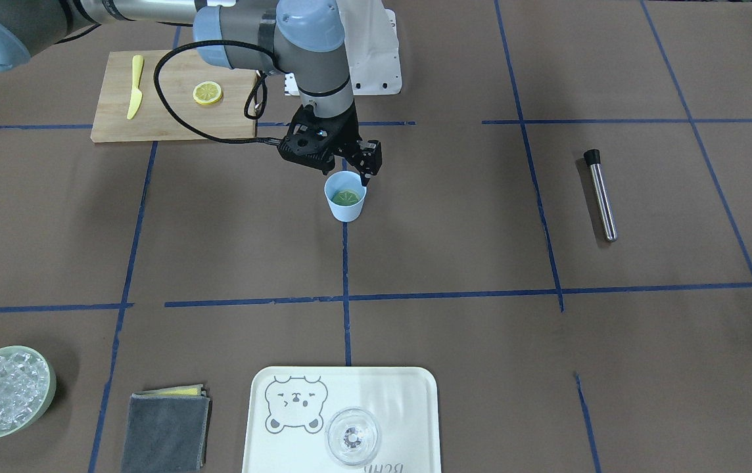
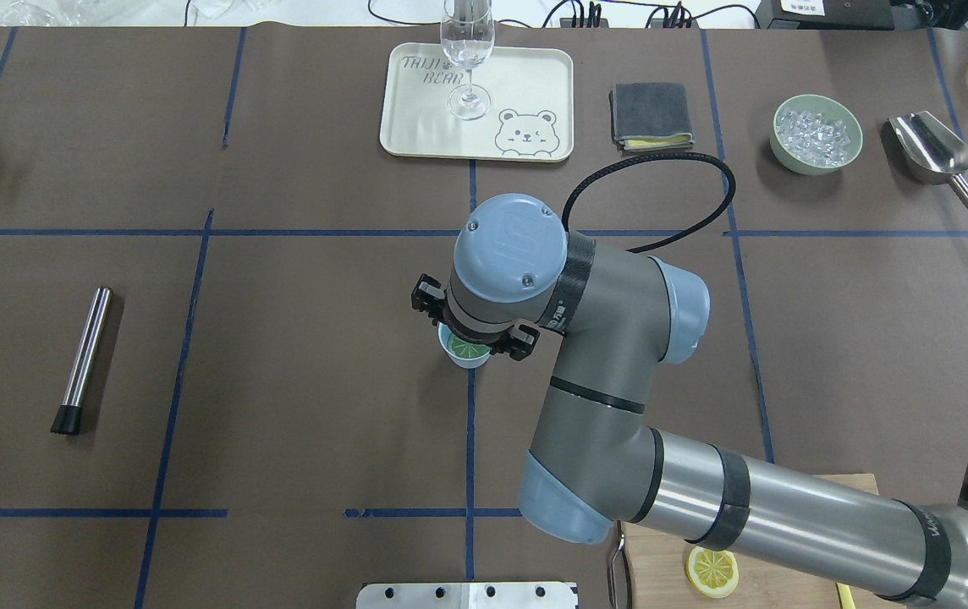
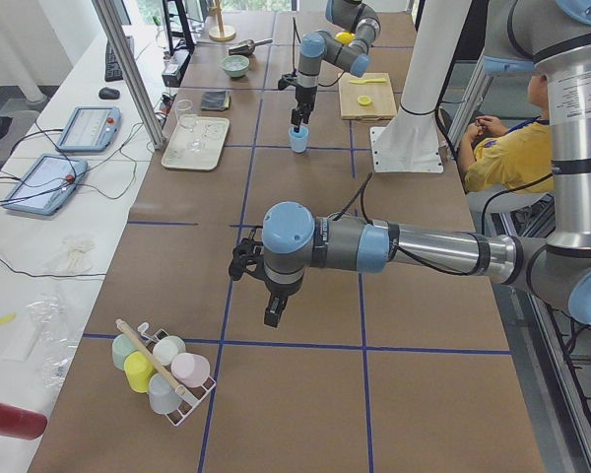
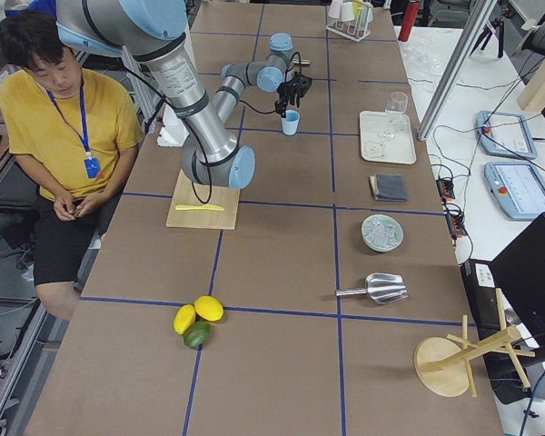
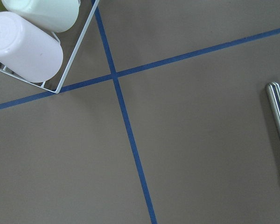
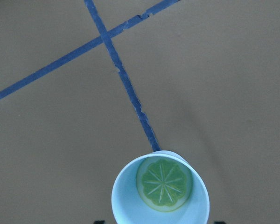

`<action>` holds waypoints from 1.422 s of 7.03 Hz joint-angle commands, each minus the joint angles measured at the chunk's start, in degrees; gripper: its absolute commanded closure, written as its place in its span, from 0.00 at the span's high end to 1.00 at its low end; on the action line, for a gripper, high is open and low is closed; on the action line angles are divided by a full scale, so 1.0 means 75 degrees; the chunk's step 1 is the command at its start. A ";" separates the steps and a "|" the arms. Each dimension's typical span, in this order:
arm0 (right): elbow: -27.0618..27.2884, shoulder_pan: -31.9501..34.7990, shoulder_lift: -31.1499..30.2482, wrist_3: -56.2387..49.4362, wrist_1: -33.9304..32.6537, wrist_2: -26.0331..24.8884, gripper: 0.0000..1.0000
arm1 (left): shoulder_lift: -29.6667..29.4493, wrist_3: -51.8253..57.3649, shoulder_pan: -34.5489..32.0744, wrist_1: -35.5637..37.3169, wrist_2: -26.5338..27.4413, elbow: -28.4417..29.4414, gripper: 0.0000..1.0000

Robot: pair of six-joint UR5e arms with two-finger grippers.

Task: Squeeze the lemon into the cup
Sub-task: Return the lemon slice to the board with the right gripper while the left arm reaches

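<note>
The lime slice is lying flat inside the cup (image 6: 123, 200), with its face up. The right gripper (image 1: 348, 175) is hovering just above the cup's rim with its fingers apart, holding nothing, so the lime slice is sitting directly below it. The left gripper (image 3: 273, 313) also has its fingers apart.

I work in a robotics lab. My long counter (image 4: 282, 263) is papered brown and ruled into squares with blue tape (image 1: 346, 302). Aluminium posts (image 3: 128, 69) rise along its edge. Control tablets (image 4: 524, 191) lie cabled on the white side bench (image 3: 98, 227) (two of them, screens up). An operator (image 4: 68, 123) wearing a lanyard sits beside my counter.
</note>
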 commanded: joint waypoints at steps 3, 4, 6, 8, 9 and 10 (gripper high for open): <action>0.2528 0.0750 -0.2368 -0.0862 0.0010 0.0934 1.00 | -0.0441 -0.1441 0.1386 -0.3203 -0.0115 0.1121 0.77; 0.2917 0.1113 -0.3036 -0.1390 0.0056 0.1192 1.00 | -0.0489 -0.2687 0.2111 -0.3700 -0.0046 0.1078 1.00; 0.3271 0.1536 -0.4069 -0.2618 0.0104 0.1311 1.00 | -0.0686 -0.5975 0.3434 -0.5152 0.0640 0.1171 1.00; 0.3389 0.2203 -0.4704 -0.3735 0.0115 0.1801 1.00 | -0.1342 -0.7603 0.4692 -0.5100 0.1407 0.1589 1.00; 0.3389 0.2473 -0.5020 -0.4261 0.0115 0.1966 1.00 | -0.1635 -0.7946 0.4951 -0.5088 0.1570 0.1929 1.00; 0.3390 0.2719 -0.5325 -0.4695 0.0289 0.2130 1.00 | -0.1661 -0.8135 0.5209 -0.5088 0.2198 0.2037 0.98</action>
